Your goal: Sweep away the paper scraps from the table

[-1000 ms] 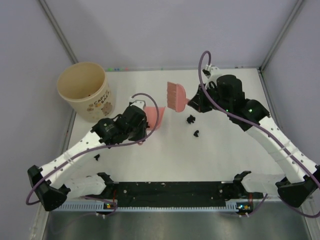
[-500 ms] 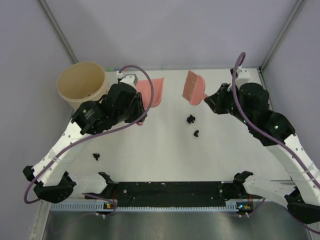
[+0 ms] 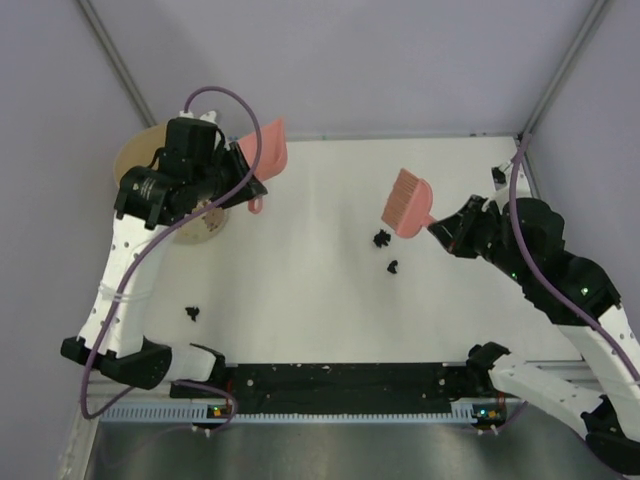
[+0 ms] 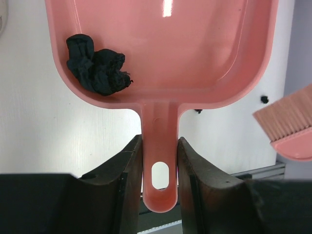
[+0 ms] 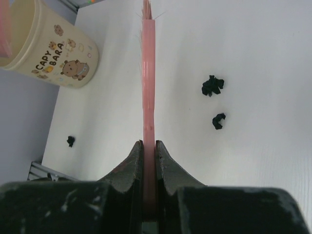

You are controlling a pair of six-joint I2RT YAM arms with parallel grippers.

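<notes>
My left gripper (image 3: 243, 178) is shut on the handle of a pink dustpan (image 3: 271, 150) and holds it raised and tilted beside the cream cup (image 3: 135, 160). In the left wrist view (image 4: 160, 175) the dustpan (image 4: 195, 48) holds one black paper wad (image 4: 97, 70). My right gripper (image 3: 445, 228) is shut on a pink brush (image 3: 408, 203), held above the white table (image 3: 320, 310). It shows edge-on in the right wrist view (image 5: 147, 73). Two paper scraps (image 3: 381, 238) (image 3: 393, 267) lie just left of the brush, a third (image 3: 192, 313) at the near left.
The cream cup (image 5: 53, 48) with cartoon print stands at the far left corner, partly under my left arm. Grey-lilac walls close in the far and side edges. A black strip (image 3: 340, 380) runs along the near edge between the arm bases.
My left arm lifted the dustpan up and left, from mid-table to beside the cup, and tilted it. My right arm drew the brush back to the right and slightly nearer.
</notes>
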